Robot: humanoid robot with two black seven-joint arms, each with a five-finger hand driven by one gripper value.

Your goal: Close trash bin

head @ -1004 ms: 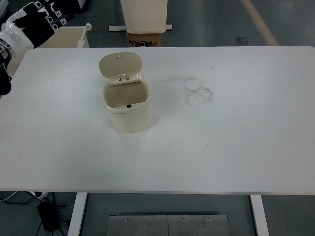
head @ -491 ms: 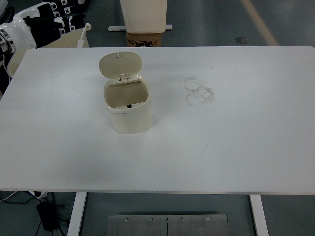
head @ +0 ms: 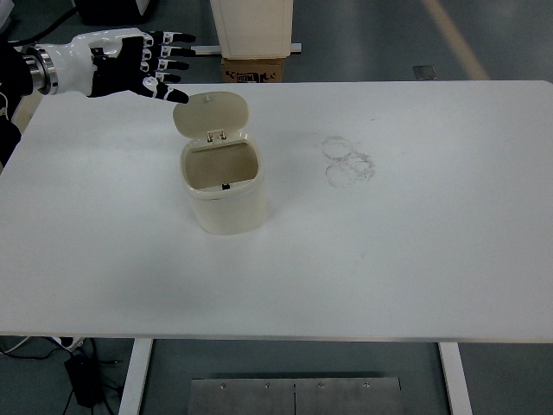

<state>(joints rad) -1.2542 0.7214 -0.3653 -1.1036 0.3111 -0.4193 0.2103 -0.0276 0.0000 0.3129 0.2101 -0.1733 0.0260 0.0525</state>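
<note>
Bin position: trash bin [head: 224, 194] is seen standing upright on the white table [head: 415, 251], left of the table's centre, at about 10 o'clock from the middle of the tabletop.
Bin axis: the long axis is vertical, with the mouth facing straight up.
Bin facing: the hinge is set on the far rim at 12 o'clock; the small dark catch is seen on the inner near wall at 6 o'clock.
Lid: the oval lid [head: 211, 113] is raised and tipped back behind the opening, its underside turned toward the camera, held by the hinge bracket [head: 217, 136].
Bin contents: only cream-coloured inner walls and the dark catch are visible inside; the bottom cannot be made out.
Left hand: the left hand [head: 138, 66] is held above the far left part of the table, at 10 o'clock from the bin, fingers [head: 177, 54] spread wide and pointed toward 3 o'clock, nothing held; the lowest fingertip is just beside the lid's left edge, and contact cannot be judged.
Table marks: faint ring-shaped smudges [head: 347, 161] are seen at 2 o'clock from the bin, well apart from it.
Beyond the table: a cardboard box [head: 254, 69] is seen on the floor at 12 o'clock.
</note>
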